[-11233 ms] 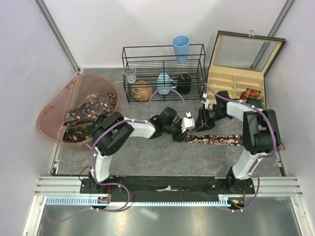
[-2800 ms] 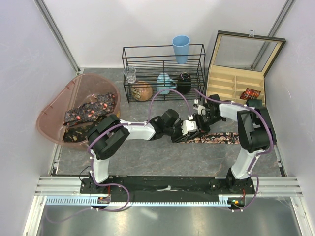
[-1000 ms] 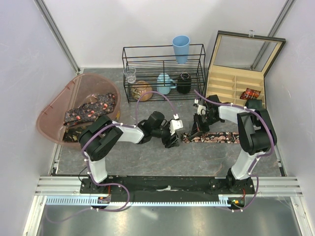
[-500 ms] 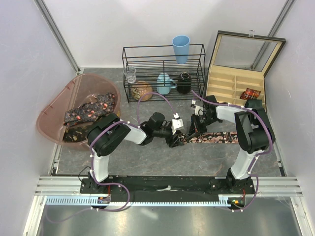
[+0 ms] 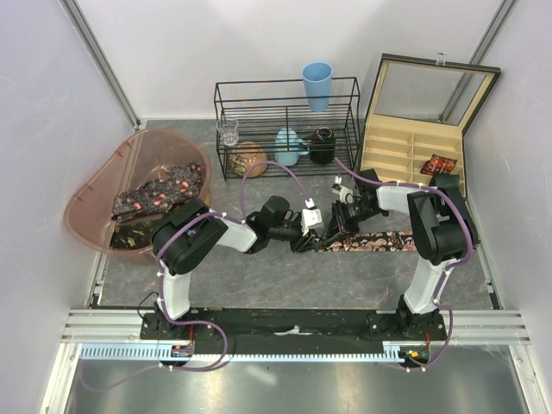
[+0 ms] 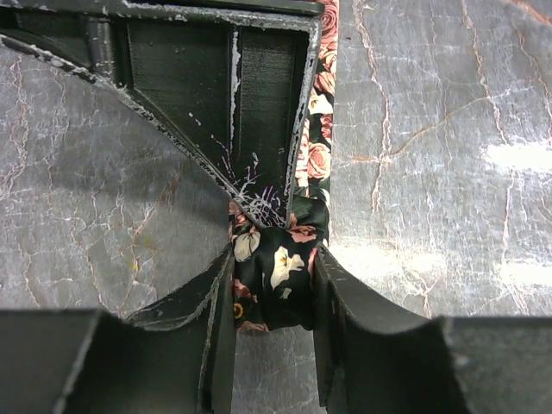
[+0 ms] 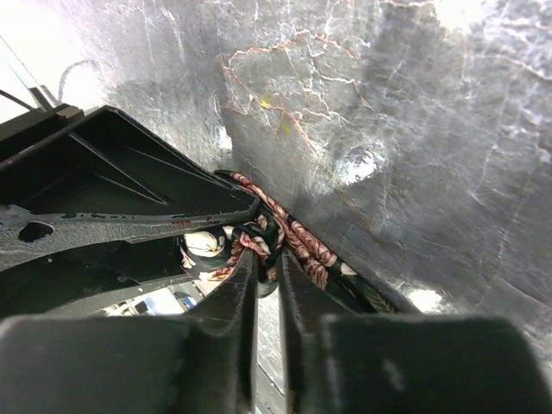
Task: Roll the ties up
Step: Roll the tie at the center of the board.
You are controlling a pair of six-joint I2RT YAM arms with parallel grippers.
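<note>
Left pincer (image 6: 273,285) back on right-held tie (image 5: 375,242)

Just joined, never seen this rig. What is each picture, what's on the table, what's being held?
Two robot arms, left and right, are bolted at the near edge of a grey marbled table. The wide picture comes from a fixed camera above; the two close-ups come from a camera on each wrist. On the table lies a long dark floral fabric necktie, one end coiled. The left fingers and the right fingers both pinch that coil. At left, a translucent pink plastic tub holds more such ties.
</note>
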